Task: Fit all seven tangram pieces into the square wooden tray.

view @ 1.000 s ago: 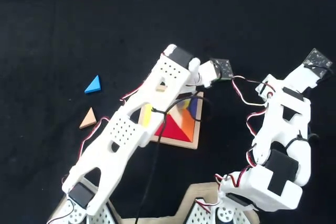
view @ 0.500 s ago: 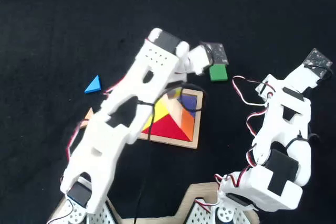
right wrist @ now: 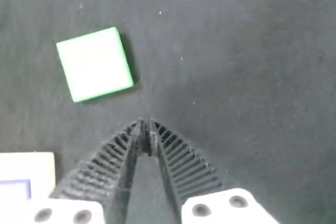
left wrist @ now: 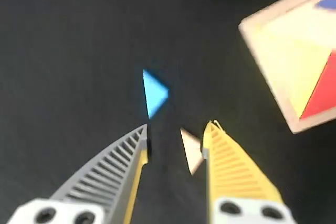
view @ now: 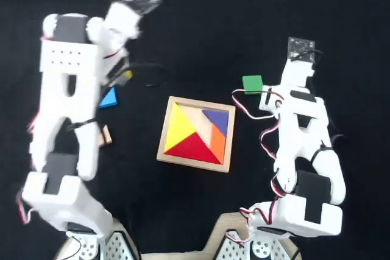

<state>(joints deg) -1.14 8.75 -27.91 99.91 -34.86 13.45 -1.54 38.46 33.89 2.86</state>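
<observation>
The square wooden tray (view: 163, 150) lies mid-table and holds yellow, red, orange, blue and pale pieces. A green square (view: 252, 83) rests on the cloth just off the tray's far right corner. A blue triangle (view: 108, 98) and a wooden triangle (view: 105, 136) lie left of the tray. My left gripper (left wrist: 177, 128) hangs open above these two, with the blue triangle (left wrist: 155, 94) just beyond its fingertips and the wooden triangle (left wrist: 191, 149) between them lower down. My right gripper (right wrist: 145, 127) is shut on nothing, a short way from the green square (right wrist: 94, 64).
Black cloth covers the table. The left arm (view: 64, 108) stretches along the left side and partly covers the wooden triangle. The right arm (view: 301, 120) stands right of the tray. A corner of the tray (right wrist: 23, 165) edges into the right wrist view.
The left arm swung from over the tray to the left side, above the blue triangle. The green square now lies bare beside the tray. The right arm came in toward it.
</observation>
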